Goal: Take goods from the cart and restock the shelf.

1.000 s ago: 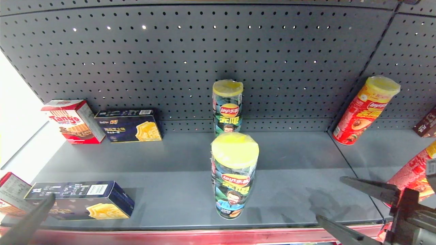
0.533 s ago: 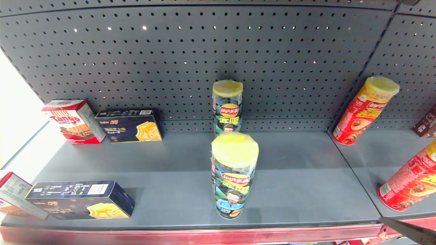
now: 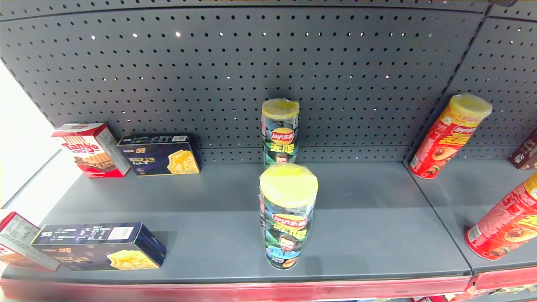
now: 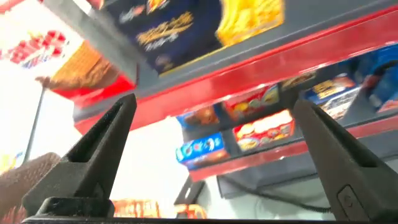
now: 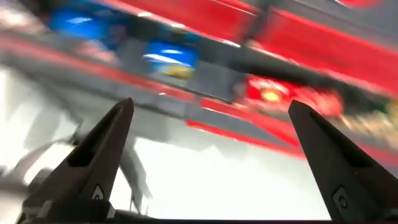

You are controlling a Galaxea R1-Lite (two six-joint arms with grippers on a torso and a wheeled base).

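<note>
On the grey shelf (image 3: 369, 218), two green-and-black chip cans with yellow lids stand upright, one near the front (image 3: 288, 218) and one at the back panel (image 3: 280, 132). My left gripper (image 4: 214, 102) is open and holds nothing. It sits below the shelf's red front edge (image 4: 261, 62), under a dark blue box (image 4: 186, 31). My right gripper (image 5: 211, 104) is also open with nothing between its fingers, in front of blurred red shelf edges (image 5: 298, 37) lower down.
Left on the shelf are a red wafer box (image 3: 90, 149), a dark blue box (image 3: 159, 154), another blue box at the front (image 3: 98, 246) and a red box (image 3: 16, 241). Two red chip cans (image 3: 449, 136) (image 3: 503, 226) stand in the right bay. Lower shelves hold packaged goods (image 4: 261, 130).
Both grippers have dropped out of the head view: the left finger from the bottom left, the right gripper from the bottom right. The front red can is now uncovered.
</note>
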